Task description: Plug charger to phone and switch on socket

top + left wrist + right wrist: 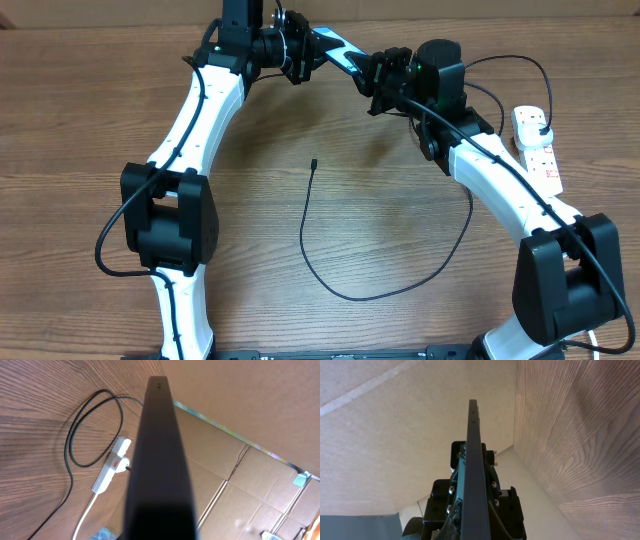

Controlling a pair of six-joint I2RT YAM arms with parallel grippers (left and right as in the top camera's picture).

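We hold the phone [341,56] up between both tools, at the far side of the surface [80,110].
The left tool [304,52] is closed on one end of the phone and the right tool [374,82] on the other. The charger [304,235] curls loose on the surface. Its tip lies apart from the phone, and its plug sits in the socket [536,148] on the right.

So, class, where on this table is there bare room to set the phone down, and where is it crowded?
Free: the wide wood left of the left arm; the strip between that arm and the charger; the patch inside the charger's loop. Crowded: the right side, where the right arm and the socket sit close together.
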